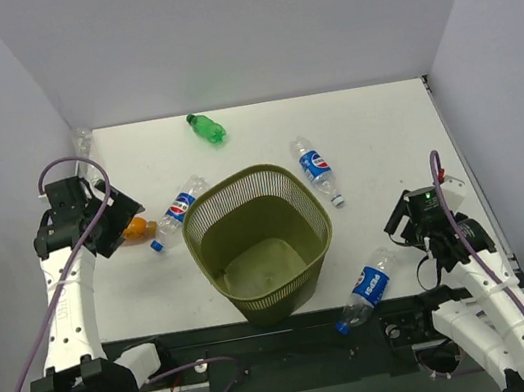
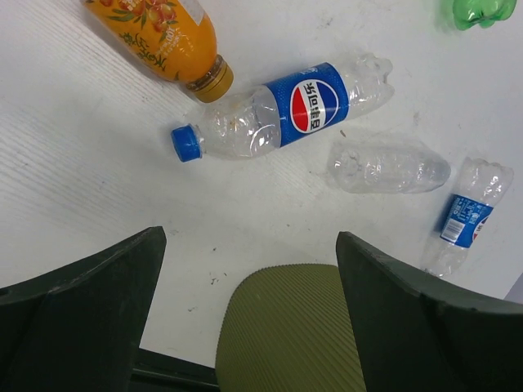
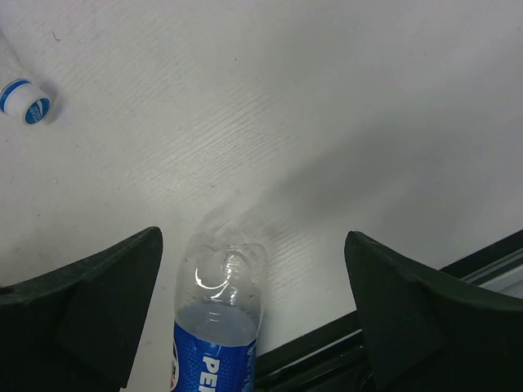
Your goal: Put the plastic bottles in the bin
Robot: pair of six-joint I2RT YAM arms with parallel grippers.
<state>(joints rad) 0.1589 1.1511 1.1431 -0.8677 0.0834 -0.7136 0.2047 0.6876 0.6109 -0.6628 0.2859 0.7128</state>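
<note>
Top view: bin (image 1: 277, 307) sits mid-worktop (image 1: 381, 124), and every bottle seen lies outside it. Around the bin: green bottle (image 1: 207, 129) at 12, white-capped Pepsi bottle (image 1: 316, 168) at 2, blue-capped Pepsi bottle (image 1: 178, 211) at 10, orange bottle (image 1: 134, 230) just beyond it at 9, partly under the left tool (image 1: 109, 223). Front Pepsi bottle (image 1: 365, 289) at 4, near the bin wall, neck end past the worktop's near edge. Clear corner bottle (image 1: 82, 141) in the far-left corner. Right tool (image 1: 402, 232) at 3–4, near the front Pepsi bottle's base. Left wrist: fingers (image 2: 82, 302) spread wide, gripping nothing, bin rim at 6 between them. Orange bottle at 11, blue-capped Pepsi bottle at 12, unlabelled bottle (image 2: 388, 167) at 2, blue-labelled bottle (image 2: 466, 216) at 3. Right wrist: fingers (image 3: 425, 310) spread wide, front Pepsi bottle's base lying on the worktop between them, nearer the 9-side finger, no contact. White cap (image 3: 24, 98) at 10.
</note>
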